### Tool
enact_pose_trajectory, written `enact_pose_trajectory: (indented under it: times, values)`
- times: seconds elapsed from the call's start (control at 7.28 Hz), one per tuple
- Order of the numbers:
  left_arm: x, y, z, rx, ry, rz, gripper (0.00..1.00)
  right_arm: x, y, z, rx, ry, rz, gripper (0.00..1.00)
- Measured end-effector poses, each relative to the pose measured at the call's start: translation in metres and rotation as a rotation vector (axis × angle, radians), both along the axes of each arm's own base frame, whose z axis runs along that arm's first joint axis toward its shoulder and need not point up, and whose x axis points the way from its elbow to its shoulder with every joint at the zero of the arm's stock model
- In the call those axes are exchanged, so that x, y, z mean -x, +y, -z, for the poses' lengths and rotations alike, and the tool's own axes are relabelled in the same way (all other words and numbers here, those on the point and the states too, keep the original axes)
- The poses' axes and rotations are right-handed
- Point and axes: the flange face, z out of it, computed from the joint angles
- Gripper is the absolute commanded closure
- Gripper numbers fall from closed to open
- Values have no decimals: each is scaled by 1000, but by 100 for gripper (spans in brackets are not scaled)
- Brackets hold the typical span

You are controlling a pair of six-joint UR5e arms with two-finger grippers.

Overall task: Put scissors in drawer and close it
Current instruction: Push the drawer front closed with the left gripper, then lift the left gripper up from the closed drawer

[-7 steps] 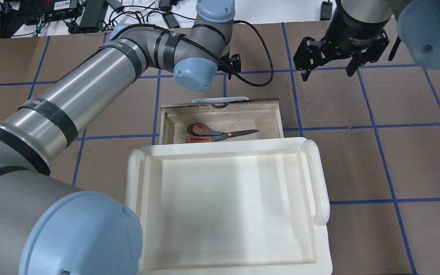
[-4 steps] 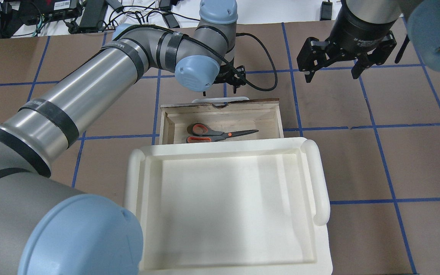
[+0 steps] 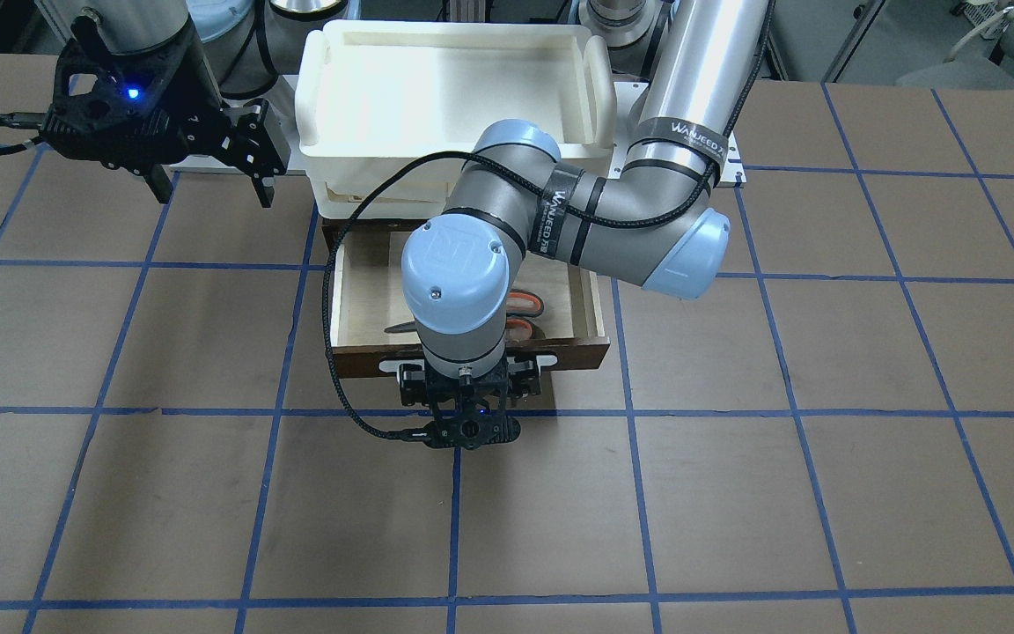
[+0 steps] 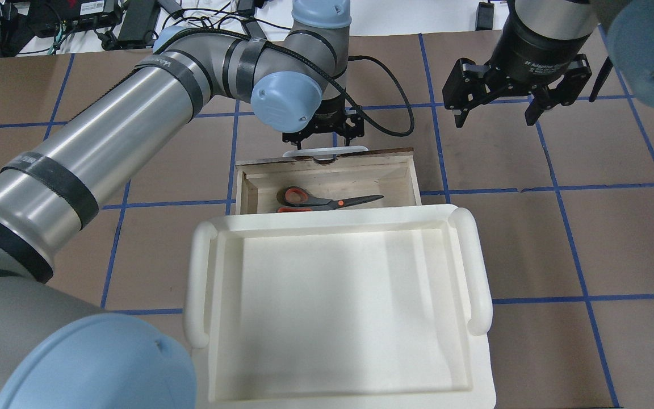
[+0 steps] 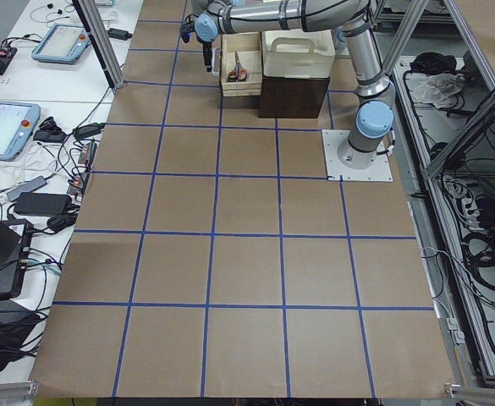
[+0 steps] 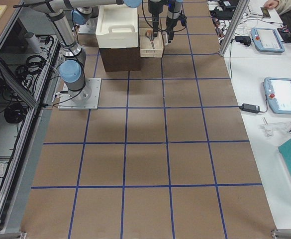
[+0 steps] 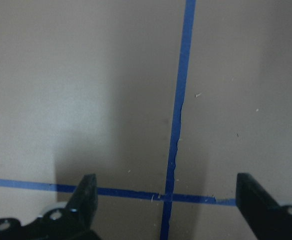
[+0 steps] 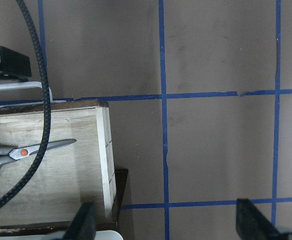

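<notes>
The scissors (image 4: 327,199), grey-and-orange handles to the left, lie inside the open drawer (image 4: 413,173); they also show in the right wrist view (image 8: 31,150) and partly under the left arm in the front view (image 3: 528,305). My left gripper (image 4: 322,138) is open and points down at the table just beyond the drawer's white bar handle (image 4: 327,150); its wrist view shows only bare table between the fingertips (image 7: 86,197). My right gripper (image 4: 497,107) is open and empty, raised off to the drawer's right.
A white plastic tray (image 4: 477,267) sits on top of the dark cabinet (image 5: 294,95) and overhangs the drawer's rear part. The left arm's black cable (image 4: 395,113) loops beside the drawer front. Brown table with blue tape lines lies all around.
My left gripper has turned slightly and has come close to the drawer's white handle. My right gripper has drifted slightly right. The scissors lie as before.
</notes>
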Motion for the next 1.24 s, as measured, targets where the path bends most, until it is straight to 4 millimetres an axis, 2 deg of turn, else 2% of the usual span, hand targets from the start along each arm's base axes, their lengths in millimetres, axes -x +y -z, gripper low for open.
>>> enact_pose_trajectory:
  times: [0.41, 1.24]
  values:
    - [-5, 20, -7, -93, -1, -5, 0, 2, 1, 2, -19, 0, 28, 0]
    - [-20, 78, 3, -326, -51, -65, 0, 3, 2, 2, -18, -1, 58, 0]
